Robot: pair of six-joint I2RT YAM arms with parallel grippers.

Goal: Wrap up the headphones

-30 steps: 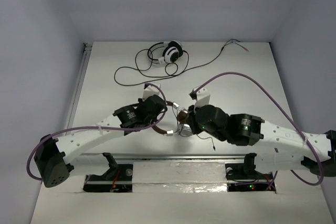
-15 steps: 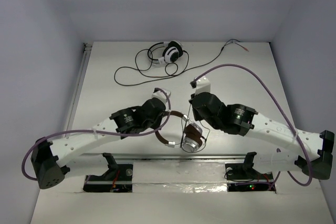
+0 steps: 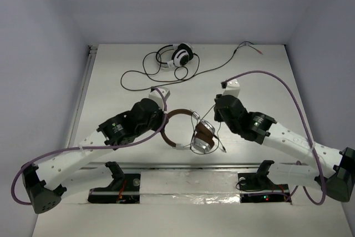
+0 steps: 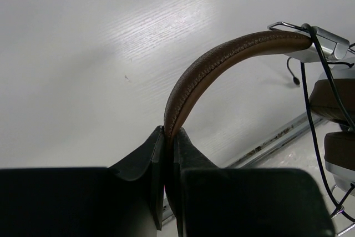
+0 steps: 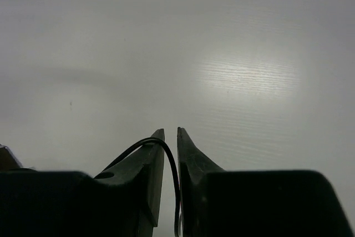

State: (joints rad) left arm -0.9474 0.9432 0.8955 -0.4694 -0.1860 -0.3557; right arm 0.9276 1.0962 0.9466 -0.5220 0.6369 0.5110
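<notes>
low in the centre of the top view, just above the near edge of the table (image 3: 111,87), we see the headphones (image 3: 188,130) between the two arms. the left gripper (image 4: 169,134) is clamped tight on the brown headband (image 4: 222,54), which arches toward the upper right of its wrist frame, to the earcups (image 3: 204,137). the right gripper (image 5: 171,132) sits just right of the earcups, its jaws a little apart with the thin black cable (image 5: 172,170) running down through the gap; it looks loose there rather than pinched, though the view is dim. farther up the frame, well apart, lie the white-and-black headphones (image 3: 178,55) with their long cable (image 3: 213,69)
</notes>
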